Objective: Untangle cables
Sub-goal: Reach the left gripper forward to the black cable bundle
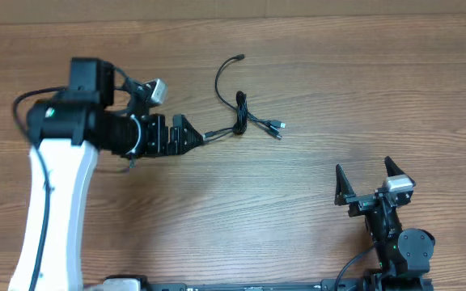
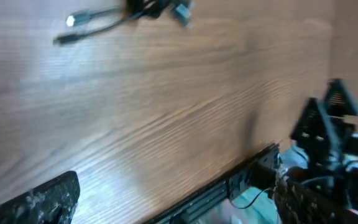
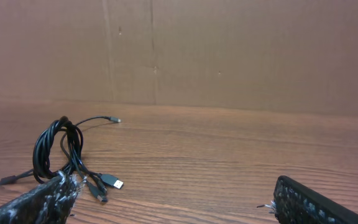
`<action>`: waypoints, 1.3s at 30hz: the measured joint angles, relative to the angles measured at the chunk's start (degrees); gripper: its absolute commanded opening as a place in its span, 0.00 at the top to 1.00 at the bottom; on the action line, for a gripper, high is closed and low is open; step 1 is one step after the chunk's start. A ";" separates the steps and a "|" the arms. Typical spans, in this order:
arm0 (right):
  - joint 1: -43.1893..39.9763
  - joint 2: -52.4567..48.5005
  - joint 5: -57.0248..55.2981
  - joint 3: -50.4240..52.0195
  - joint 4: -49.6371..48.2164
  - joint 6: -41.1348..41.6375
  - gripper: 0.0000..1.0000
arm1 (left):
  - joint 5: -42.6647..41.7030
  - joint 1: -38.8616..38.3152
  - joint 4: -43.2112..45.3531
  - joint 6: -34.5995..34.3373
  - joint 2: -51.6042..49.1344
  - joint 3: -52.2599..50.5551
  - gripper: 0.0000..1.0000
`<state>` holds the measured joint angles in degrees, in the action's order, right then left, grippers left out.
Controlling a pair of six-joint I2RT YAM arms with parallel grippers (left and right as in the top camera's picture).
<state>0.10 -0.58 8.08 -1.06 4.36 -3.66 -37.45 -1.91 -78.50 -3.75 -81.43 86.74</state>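
Pointing at the cables (image 1: 240, 114), the left gripper (image 1: 194, 137) is open; the right gripper (image 1: 368, 183) is spread.

You have a smooth wood-grain desk (image 1: 298, 186) with a soft sheen, thin cables (image 1: 240, 115) in glossy black sheathing with silvery metal plug tips, and the right claw (image 3: 173, 186), its matt black pads (image 3: 36, 202) scuffed pale.

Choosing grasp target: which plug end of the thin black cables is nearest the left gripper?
The plug end trailing from the black cable bundle toward the left gripper; the others point away.
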 measured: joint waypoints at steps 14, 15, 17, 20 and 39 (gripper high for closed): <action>0.00 0.00 0.00 0.00 0.00 0.00 0.00 | 3.08 -13.14 18.64 -5.22 -27.02 -0.02 0.96; 0.00 0.00 0.00 0.00 0.02 -0.02 0.00 | 2.93 -13.51 21.40 -6.23 -27.71 -0.15 0.95; 0.00 -0.04 0.00 0.00 0.04 0.02 0.00 | 4.22 -14.56 32.11 -9.94 -28.11 -0.20 0.49; 0.00 -0.04 0.00 0.00 0.02 -0.02 0.00 | 10.71 -15.91 39.69 -14.78 -28.11 -0.09 0.31; 0.00 -0.04 0.02 0.00 0.02 -0.02 0.00 | 38.56 -26.08 32.94 -14.36 -36.79 3.58 0.96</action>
<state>0.10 -0.62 8.10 -1.06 4.38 -3.68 1.10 -27.99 -45.56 -18.11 -118.21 90.32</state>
